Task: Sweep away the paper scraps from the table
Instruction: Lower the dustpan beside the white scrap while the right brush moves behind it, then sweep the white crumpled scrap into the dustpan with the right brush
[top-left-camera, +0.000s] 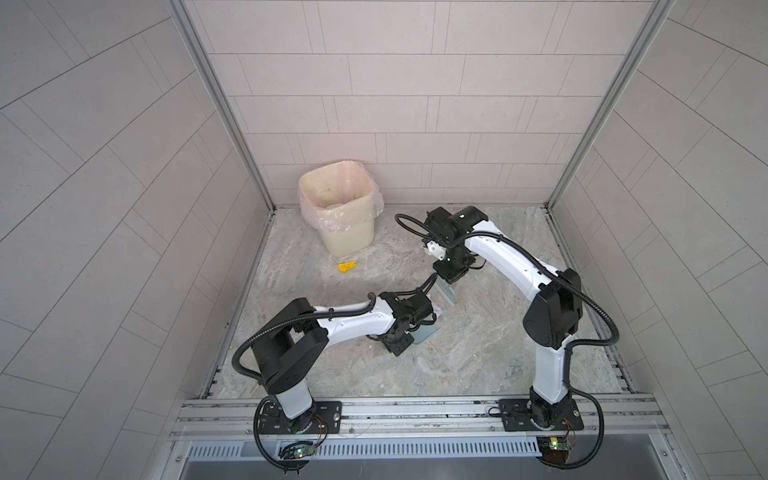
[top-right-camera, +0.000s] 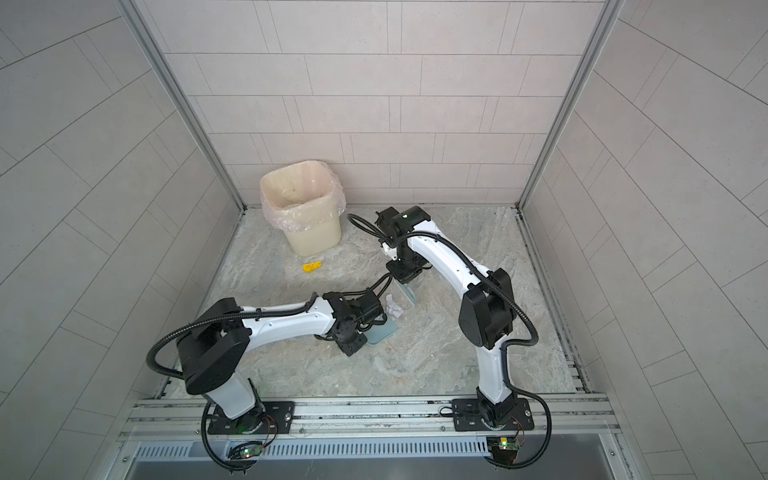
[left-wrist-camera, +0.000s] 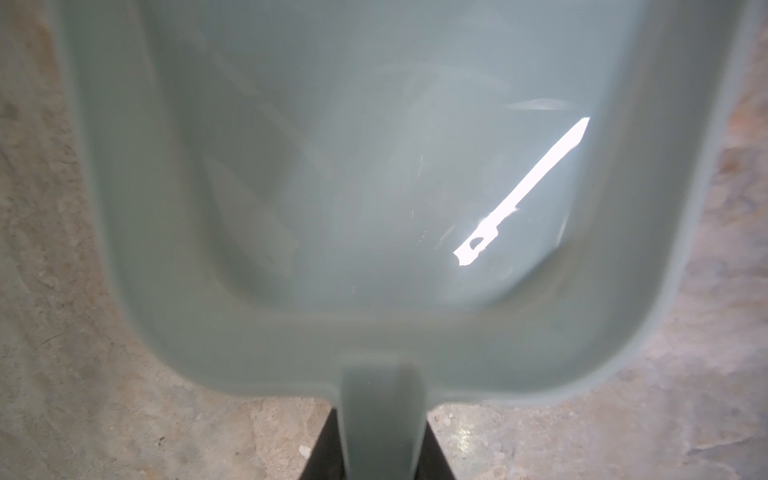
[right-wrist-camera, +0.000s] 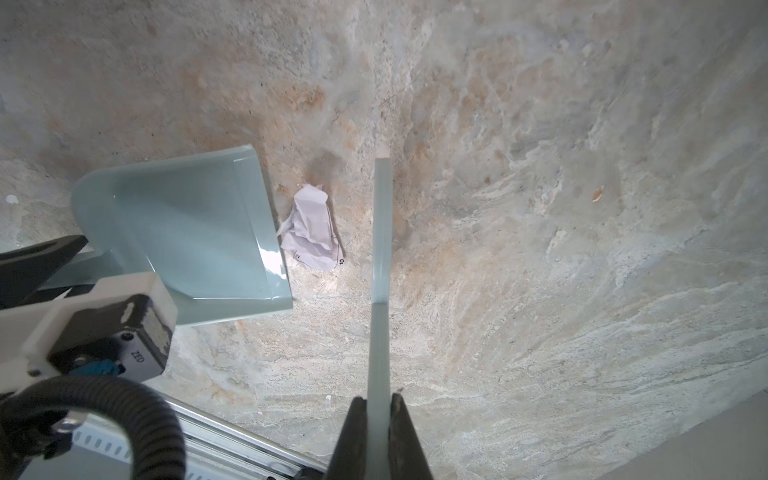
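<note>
A marbled beige-grey desk (top-left-camera: 478, 357), railed in aluminium, fills the floor of a grey-tiled booth in both top views. A cream bin (top-left-camera: 340, 208) lined with a clear bag stands in the desk's 11 o'clock corner, against the back wall.

Near the desk's centre the left gripper (left-wrist-camera: 382, 449) is clamped on the handle of a pale blue dustpan (left-wrist-camera: 374, 208), whose pan lies low over the desk and holds nothing that the left wrist view can show (only a bright streak of reflected light).

The right gripper (right-wrist-camera: 379, 415) pinches a slim pale blue brush (right-wrist-camera: 381, 249), seen edge-on in the right wrist view and reaching down to the desk.

A white paper scrap (right-wrist-camera: 311, 228), crumpled and printed with dark lines, lies on the desk between the two tools: the dustpan's open lip is right against it at its 7 o'clock, and the brush stands just beside it at its 1 o'clock, not touching.

A yellow paper scrap (top-left-camera: 347, 267) lies alone at the desk's 10 o'clock, near the foot of the bin and well apart from both tools.
</note>
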